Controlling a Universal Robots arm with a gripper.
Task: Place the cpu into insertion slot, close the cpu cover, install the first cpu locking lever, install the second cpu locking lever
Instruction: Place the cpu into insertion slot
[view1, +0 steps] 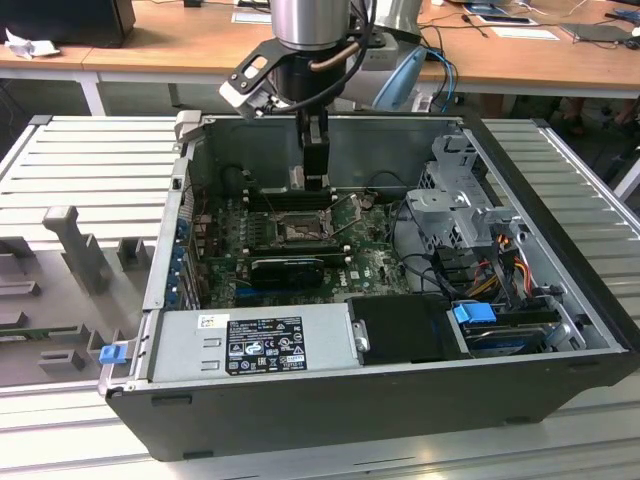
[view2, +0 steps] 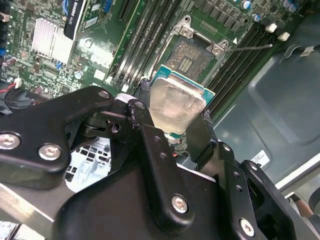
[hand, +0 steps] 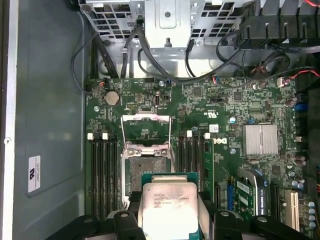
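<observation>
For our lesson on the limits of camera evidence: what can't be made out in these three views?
First wrist view: part of the insertion slot is hidden behind the cpu; one cpu edge is cut off by the picture edge.
Second wrist view: the cpu's gripped edges are covered by the fingers of the gripper.
Exterior view: the insertion slot's contacts are too small to tell.
</observation>
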